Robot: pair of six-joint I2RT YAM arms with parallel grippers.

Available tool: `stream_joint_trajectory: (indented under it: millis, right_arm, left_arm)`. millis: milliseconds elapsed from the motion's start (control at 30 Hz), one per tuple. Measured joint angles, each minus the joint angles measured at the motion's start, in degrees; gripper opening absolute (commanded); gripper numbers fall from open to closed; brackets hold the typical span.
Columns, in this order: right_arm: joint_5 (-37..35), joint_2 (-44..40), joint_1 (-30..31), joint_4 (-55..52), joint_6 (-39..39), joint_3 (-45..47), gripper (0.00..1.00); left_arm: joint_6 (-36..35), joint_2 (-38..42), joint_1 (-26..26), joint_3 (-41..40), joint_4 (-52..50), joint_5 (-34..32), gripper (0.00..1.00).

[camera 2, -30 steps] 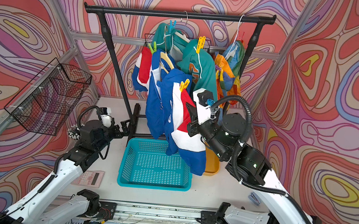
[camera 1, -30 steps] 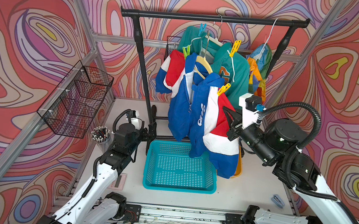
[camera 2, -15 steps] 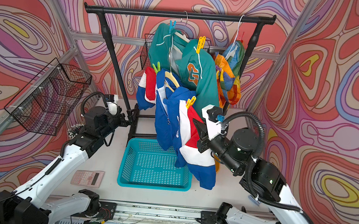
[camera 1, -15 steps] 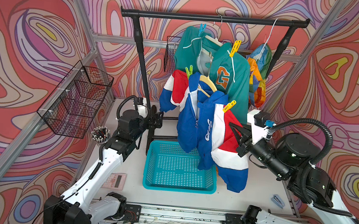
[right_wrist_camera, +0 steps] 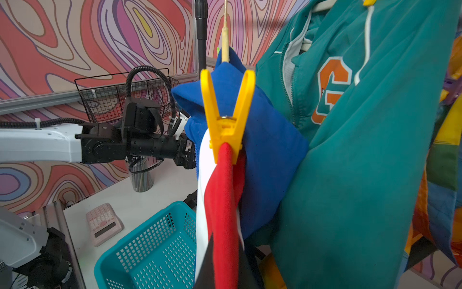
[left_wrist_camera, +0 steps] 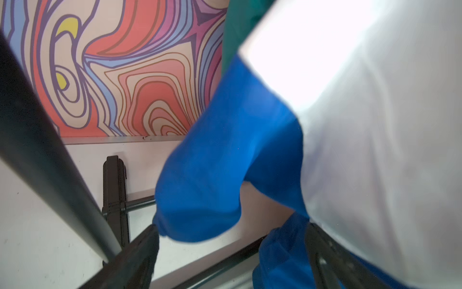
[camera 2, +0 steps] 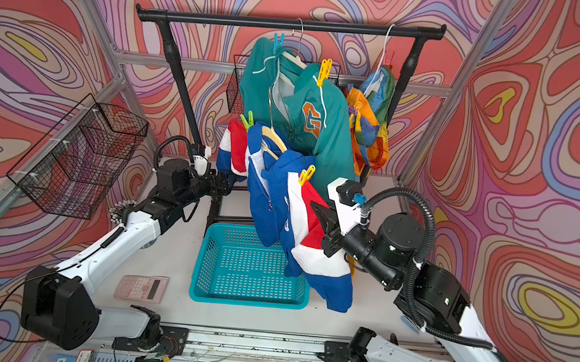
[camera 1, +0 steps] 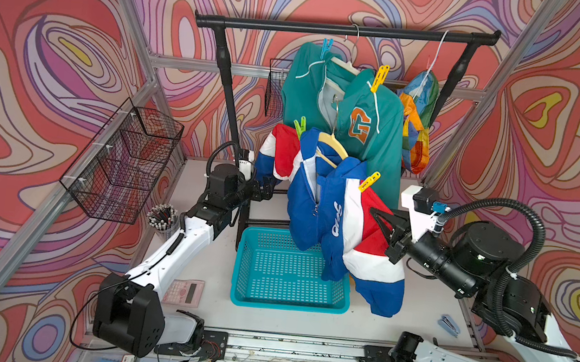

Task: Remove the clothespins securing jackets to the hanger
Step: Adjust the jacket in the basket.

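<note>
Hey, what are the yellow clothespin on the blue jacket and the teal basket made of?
The yellow clothespin: looks like smooth moulded plastic, one even colour, slight sheen, metallic pivot at the hinge. The teal basket: probably rigid plastic, with uniform perforated grid walls.

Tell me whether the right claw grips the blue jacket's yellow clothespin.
No, the right claw pinches the blue jacket, apart from the yellow clothespin.

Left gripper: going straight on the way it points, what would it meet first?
The left gripper would most likely meet the blue sleeve of the blue, red and white jacket first: in the left wrist view the cuff hangs just ahead, between its open jaws. Depth is unclear.
</note>
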State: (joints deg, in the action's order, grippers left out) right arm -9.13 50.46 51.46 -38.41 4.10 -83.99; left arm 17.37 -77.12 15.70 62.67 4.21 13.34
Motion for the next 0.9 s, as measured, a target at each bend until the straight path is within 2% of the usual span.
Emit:
stream_joint_trajectory:
  millis: [133, 400, 533, 700, 900]
  right_arm:
    - [1.3, -1.2, 0.0, -0.7, -0.5, 0.0, 0.0]
    - [2.4, -4.6, 0.0, -1.6, -1.7, 0.7, 0.0]
    - [2.8, -4.0, 0.0, -2.5, -1.9, 0.7, 0.0]
    - [3.0, -4.6, 0.0, -2.8, -2.2, 1.1, 0.0]
    - [4.0, -5.3, 0.0, -2.9, -2.3, 1.1, 0.0]
  left_arm:
    - [-1.3, -0.8, 0.0, 0.9, 0.4, -0.1, 0.88]
    - [-1.8, -3.4, 0.0, 1.1, 3.6, 4.5, 0.62]
    - [-2.1, -3.8, 0.0, 1.1, 4.8, 5.2, 0.39]
    - [-1.9, -3.8, 0.0, 0.7, 7.8, 7.6, 0.0]
    - [-0.6, -3.6, 0.0, -1.5, 11.9, 10.1, 0.0]
